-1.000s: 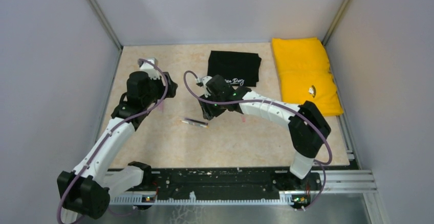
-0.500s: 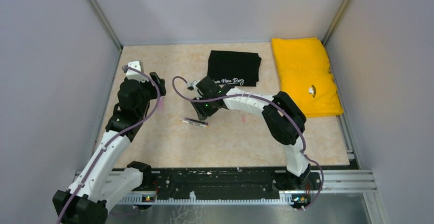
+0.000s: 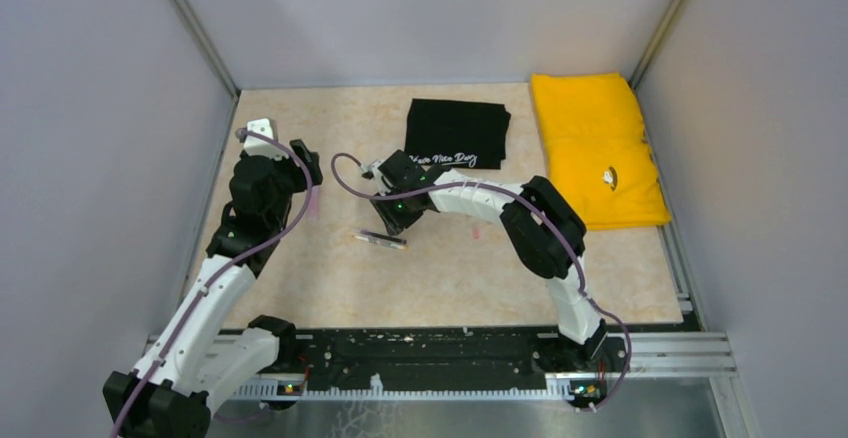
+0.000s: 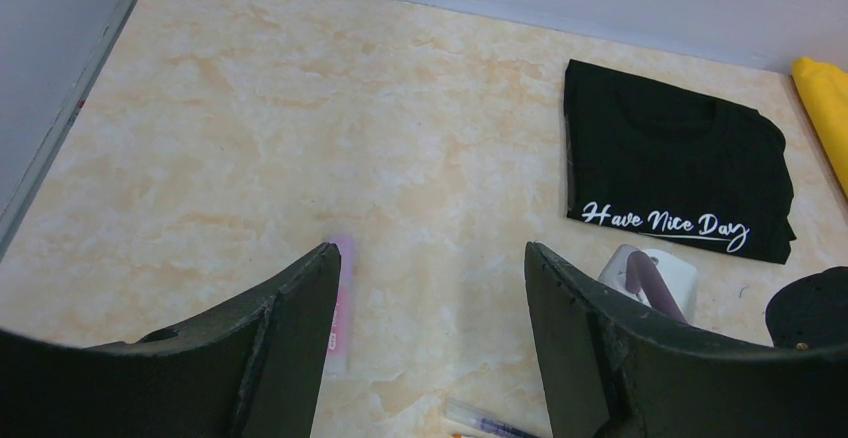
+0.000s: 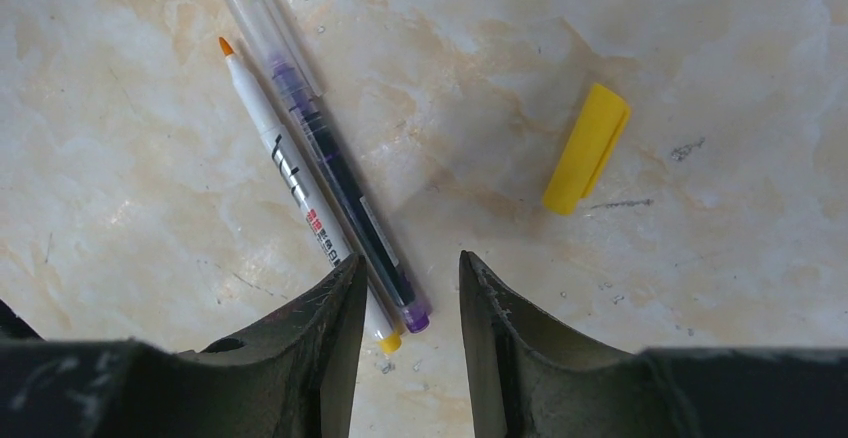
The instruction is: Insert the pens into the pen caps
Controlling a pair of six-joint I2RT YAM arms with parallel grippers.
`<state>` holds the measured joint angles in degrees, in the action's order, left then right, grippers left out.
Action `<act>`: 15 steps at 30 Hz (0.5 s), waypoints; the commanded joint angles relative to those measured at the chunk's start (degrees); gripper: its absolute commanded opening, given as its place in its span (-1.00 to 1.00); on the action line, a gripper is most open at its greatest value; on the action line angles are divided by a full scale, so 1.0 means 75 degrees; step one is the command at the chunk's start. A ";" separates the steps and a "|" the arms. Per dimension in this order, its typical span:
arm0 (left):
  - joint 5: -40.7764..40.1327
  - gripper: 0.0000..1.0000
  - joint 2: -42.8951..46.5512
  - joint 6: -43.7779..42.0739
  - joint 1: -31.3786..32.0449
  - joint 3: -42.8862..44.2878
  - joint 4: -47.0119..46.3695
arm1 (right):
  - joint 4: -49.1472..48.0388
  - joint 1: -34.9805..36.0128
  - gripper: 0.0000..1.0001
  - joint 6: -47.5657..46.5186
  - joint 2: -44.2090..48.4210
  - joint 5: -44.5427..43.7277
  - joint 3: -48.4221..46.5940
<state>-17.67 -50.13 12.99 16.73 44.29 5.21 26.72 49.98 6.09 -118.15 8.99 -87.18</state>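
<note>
Between the right fingers: the right pincer (image 5: pixel 408 263) stands narrow and holds nothing. The butt ends of two pens lie just at its gap, on the table (image 5: pixel 700 338).
Just ahead, by its left finger: the white pen (image 5: pixel 290 173), its orange tip bare and pointing away, its yellow butt nearest the finger.
Touching that pen, on the gap side: the clear pen (image 5: pixel 330 158) with purple ink, its purple butt right under the opening.
Long axis: both barrels run away from the pincer, slanting to its left, so the fingers would close across them, not along them.
Judgement: the two lie side by side, so a squeeze here may catch both.
Ahead to the right: the yellow cap (image 5: pixel 587 148), apart from both pens and slanted the other way.
Nearer arm: the right, directly over the pair.
Farther off: the left pincer (image 4: pixel 430 253) is wide and empty, with the pale pink pen (image 4: pixel 340 303) just beside its left finger.
Farthest: the black shirt (image 4: pixel 675 158), well beyond the left pincer.
</note>
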 commanded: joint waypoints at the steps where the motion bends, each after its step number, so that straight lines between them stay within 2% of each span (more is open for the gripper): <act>1: 0.0010 0.48 -0.0014 -0.0092 -0.0010 -0.0010 -0.0214 | -0.0082 -0.0019 -0.22 -0.0224 -0.0148 0.0393 -0.0398; 15: 0.0008 0.49 -0.0011 -0.0115 -0.0004 0.0024 -0.0180 | 0.0044 -0.0019 -0.14 -0.0268 -0.0393 0.0530 -0.0476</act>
<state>-17.61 -50.37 12.80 16.73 44.29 5.15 27.40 49.98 4.99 -120.49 12.14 -88.31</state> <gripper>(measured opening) 0.744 0.426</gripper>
